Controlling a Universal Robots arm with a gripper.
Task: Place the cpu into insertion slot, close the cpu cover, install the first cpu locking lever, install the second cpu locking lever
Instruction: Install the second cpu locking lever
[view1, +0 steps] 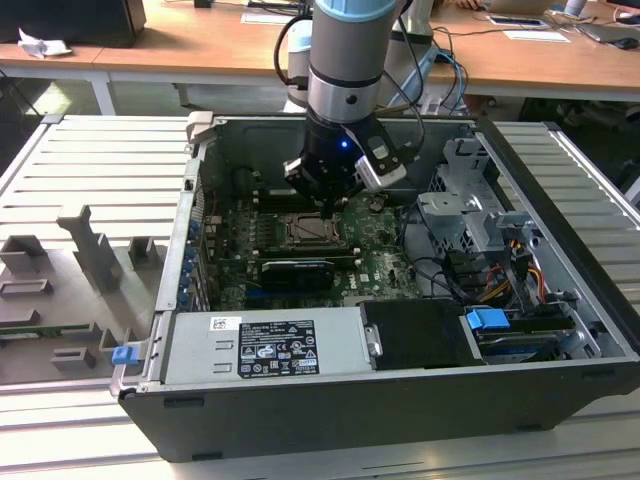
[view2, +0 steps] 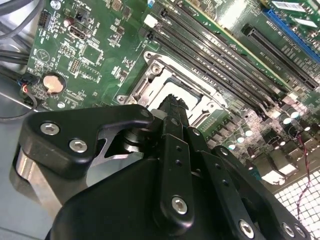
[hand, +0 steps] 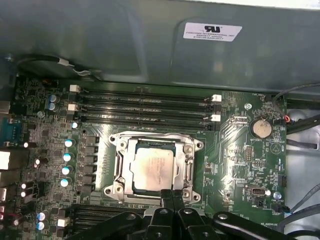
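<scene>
Surface: a grey ribbed metal bench (view1: 90, 160) carries an open computer case (view1: 560, 200), with pale wooden desks (view1: 200, 45) on the far side.
Board: a green circuit board (hand: 240, 150) lies flat in the case, with long black memory slots (hand: 145, 107) on the far side of the socket.
Socket: the insertion slot (hand: 155, 167) is square with a silvery rim.
Cover: the cpu cover (hand: 186, 165), a thin metal frame, lies closed.
Chip: the cpu (hand: 152, 167), pale and matte, sits in the socket, framed by the cover's window.
Tool: the gripper (hand: 172, 196) is black with its fingers pressed together, tips above the socket.
</scene>
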